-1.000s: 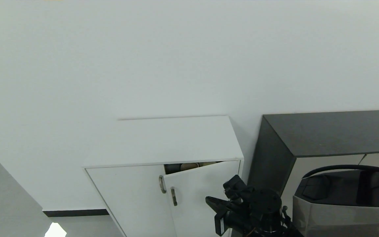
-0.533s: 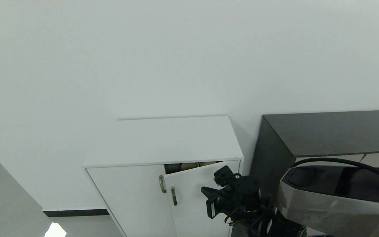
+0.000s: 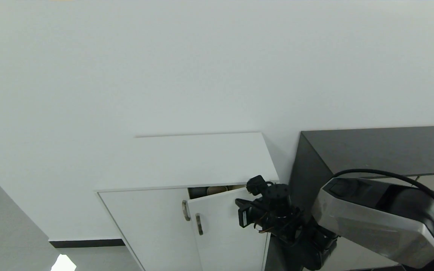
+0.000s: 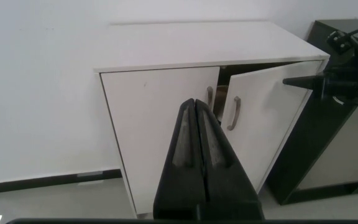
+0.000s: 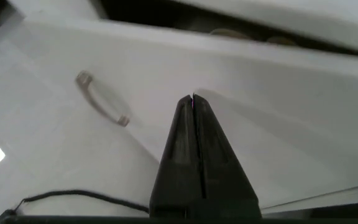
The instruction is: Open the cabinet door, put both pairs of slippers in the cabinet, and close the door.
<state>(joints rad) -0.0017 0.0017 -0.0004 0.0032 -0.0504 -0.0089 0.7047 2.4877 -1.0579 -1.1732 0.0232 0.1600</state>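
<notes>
The right pincer, fingers pressed together, has moved forward over the last second. Its tip now sits at the face of the cabinet door, on the hinge side of the handle; whether it is touching is unclear. The door has not moved and stays ajar. Behind it, slippers lie inside the cabinet, so closing looks like the step in hand. The left pincer, likewise pinched together, hangs well back.

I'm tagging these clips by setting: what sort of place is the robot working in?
Probably a home-style entryway, or a mock-up of one: a low white cabinet against a bare wall, its right door ajar on what look like slippers, and a dark sideboard beside it.
</notes>
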